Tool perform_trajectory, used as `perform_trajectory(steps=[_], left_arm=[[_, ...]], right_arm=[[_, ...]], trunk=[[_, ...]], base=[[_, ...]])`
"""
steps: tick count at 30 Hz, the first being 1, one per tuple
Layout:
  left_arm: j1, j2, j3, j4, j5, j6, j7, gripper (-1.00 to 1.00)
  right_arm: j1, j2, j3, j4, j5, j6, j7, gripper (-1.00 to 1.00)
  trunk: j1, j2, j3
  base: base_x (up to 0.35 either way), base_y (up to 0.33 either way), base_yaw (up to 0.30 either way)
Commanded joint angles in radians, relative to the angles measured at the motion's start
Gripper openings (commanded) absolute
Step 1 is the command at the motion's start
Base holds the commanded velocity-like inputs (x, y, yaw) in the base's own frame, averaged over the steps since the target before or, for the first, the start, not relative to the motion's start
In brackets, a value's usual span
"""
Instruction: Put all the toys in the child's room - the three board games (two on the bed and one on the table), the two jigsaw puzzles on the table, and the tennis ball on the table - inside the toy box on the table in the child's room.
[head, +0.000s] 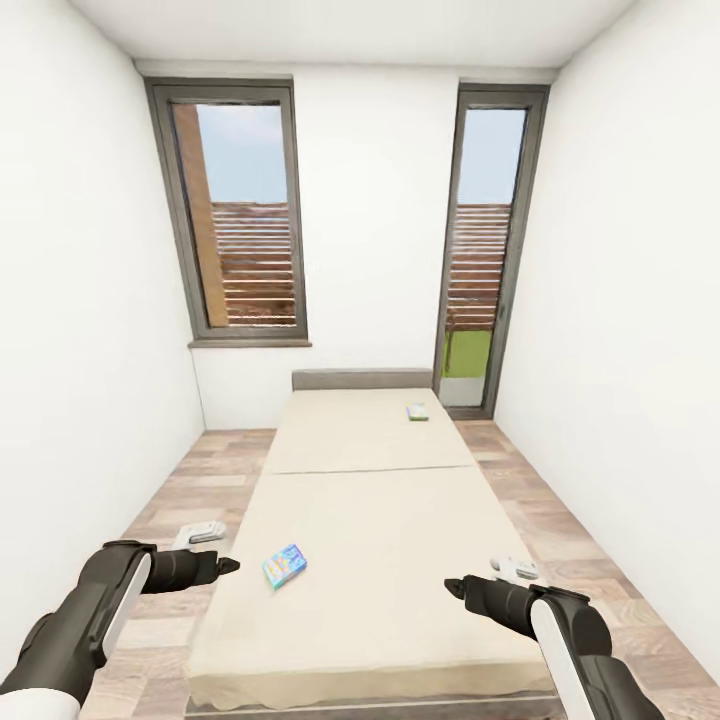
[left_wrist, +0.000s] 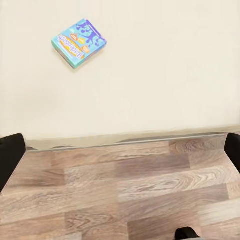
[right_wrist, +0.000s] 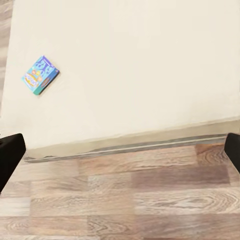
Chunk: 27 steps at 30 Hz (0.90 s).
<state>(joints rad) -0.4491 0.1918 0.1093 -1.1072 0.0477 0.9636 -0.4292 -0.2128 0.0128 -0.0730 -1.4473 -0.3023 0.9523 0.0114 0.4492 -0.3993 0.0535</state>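
The bed (head: 370, 510), with a plain beige mattress, runs away from me toward its grey headboard (head: 360, 379). A small blue board game (head: 284, 566) lies flat near the bed's near left corner and appears again in the wrist views (left_wrist: 79, 42) (right_wrist: 40, 75). A white-blue board game with a green edge (head: 417, 411) lies far off by the headboard. My left gripper (head: 230, 566) hovers open just left of the blue game, its fingers (left_wrist: 10, 155) spread wide. My right gripper (head: 450, 584) is open over the bed's near right part. The table, toy box, jigsaw puzzles and tennis ball are out of view.
White walls close in on both sides, leaving strips of wooden floor (head: 165, 510) along each side of the bed. A window (head: 240, 210) and a tall glass door (head: 485, 250) are in the far wall. The bed's foot edge (right_wrist: 125, 145) is directly below the grippers.
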Motion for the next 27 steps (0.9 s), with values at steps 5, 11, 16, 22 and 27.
perform_trajectory(steps=[5, 11, 16, 22, 27], left_arm=[[0.0, -0.001, 0.001, 0.001, 0.004, 0.005, 0.001, 1.0], [0.0, -0.002, 0.002, 0.001, 0.003, 0.005, 0.001, 1.0], [0.0, -0.002, 0.002, 0.001, 0.003, 0.005, 0.001, 1.0], [0.0, -0.002, 0.002, 0.001, 0.002, 0.004, 0.001, 1.0], [0.0, -0.002, 0.003, 0.001, 0.0, 0.004, 0.002, 1.0]], right_arm=[[0.0, 0.001, -0.002, 0.0, -0.001, 0.005, -0.001, 1.0], [0.0, 0.001, -0.002, 0.001, -0.001, 0.005, -0.001, 1.0], [0.0, 0.001, -0.002, 0.0, -0.001, 0.005, -0.001, 1.0], [0.0, 0.001, -0.002, 0.0, -0.001, 0.005, -0.001, 1.0], [0.0, 0.001, -0.002, 0.0, -0.001, 0.005, -0.001, 1.0]], trunk=[[0.001, -0.001, 0.0], [0.001, -0.001, 0.0], [0.001, -0.001, 0.0], [0.001, -0.001, 0.0], [0.001, -0.001, 0.0]], base=[[0.263, 0.068, 0.0], [0.16, 0.002, 0.0], [0.092, 0.022, 0.0], [0.176, 0.052, 0.0], [0.215, 0.106, 0.0]])
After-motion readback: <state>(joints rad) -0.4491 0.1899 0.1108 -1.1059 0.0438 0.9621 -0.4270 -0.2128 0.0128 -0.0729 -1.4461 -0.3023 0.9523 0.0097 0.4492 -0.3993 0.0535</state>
